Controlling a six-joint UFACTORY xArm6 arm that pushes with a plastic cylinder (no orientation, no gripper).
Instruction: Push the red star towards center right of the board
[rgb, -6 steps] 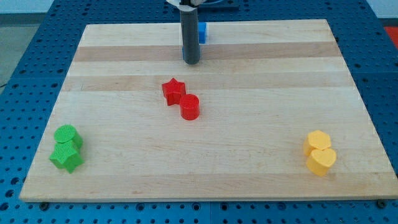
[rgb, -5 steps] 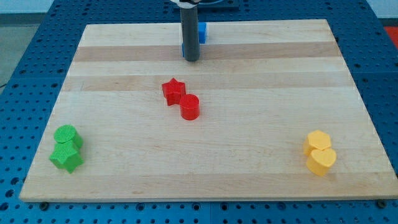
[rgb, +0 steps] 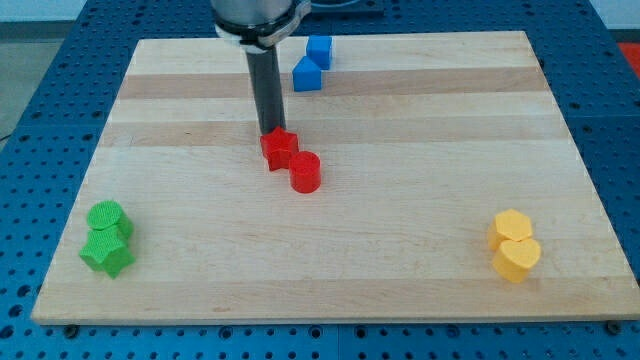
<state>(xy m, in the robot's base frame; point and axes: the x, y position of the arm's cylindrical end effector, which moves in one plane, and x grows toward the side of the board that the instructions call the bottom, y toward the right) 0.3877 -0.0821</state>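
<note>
The red star (rgb: 280, 149) lies near the board's middle, a little left of centre. A red cylinder (rgb: 305, 172) touches it at its lower right. My tip (rgb: 270, 133) stands at the star's upper left edge, touching or almost touching it. The dark rod rises from there to the view's top.
Two blue blocks (rgb: 311, 64) sit at the top centre of the wooden board (rgb: 400, 120). Two green blocks (rgb: 107, 238) sit at the bottom left. Two yellow blocks (rgb: 515, 246) sit at the bottom right.
My tip has moved down and left from beside the blue blocks to the red star's upper left edge. The blocks have not visibly moved.
</note>
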